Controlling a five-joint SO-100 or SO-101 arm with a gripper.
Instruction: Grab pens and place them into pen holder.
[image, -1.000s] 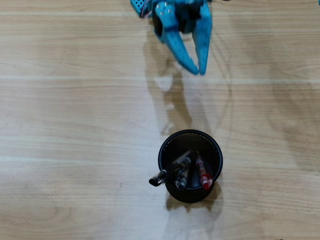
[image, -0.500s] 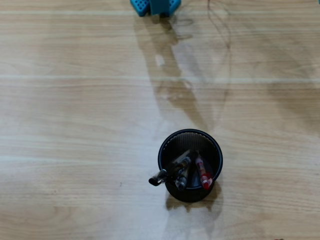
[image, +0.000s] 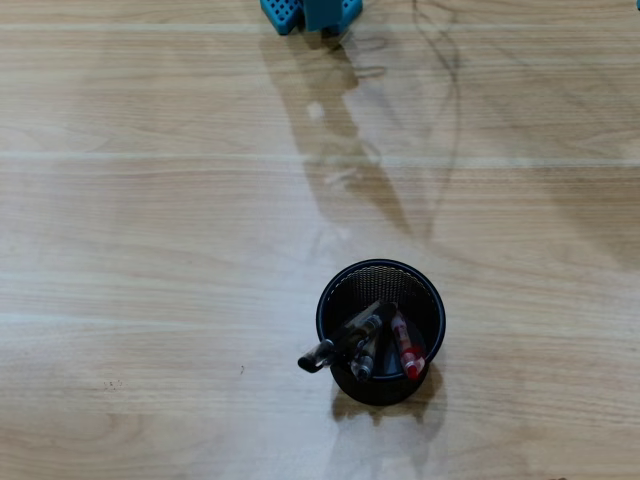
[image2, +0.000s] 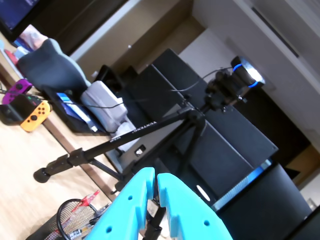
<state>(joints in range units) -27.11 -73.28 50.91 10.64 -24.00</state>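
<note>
Now my hand (image2: 156, 176) is pointing up, fingers together and empty. Pens (image: 372, 338) are standing in the pen holder (image: 381, 275) on the counter (image: 150, 250).

Pale wood-grain worktop (image: 150, 250) fills the overhead view, its boards running left to right. Standing on it, right of centre and toward the lower edge, is the black mesh pen holder (image: 432, 300), upright, casting a soft shadow below. The arm's blue base (image: 300, 12) sits on the worktop at the top edge, well apart from the holder.
</note>
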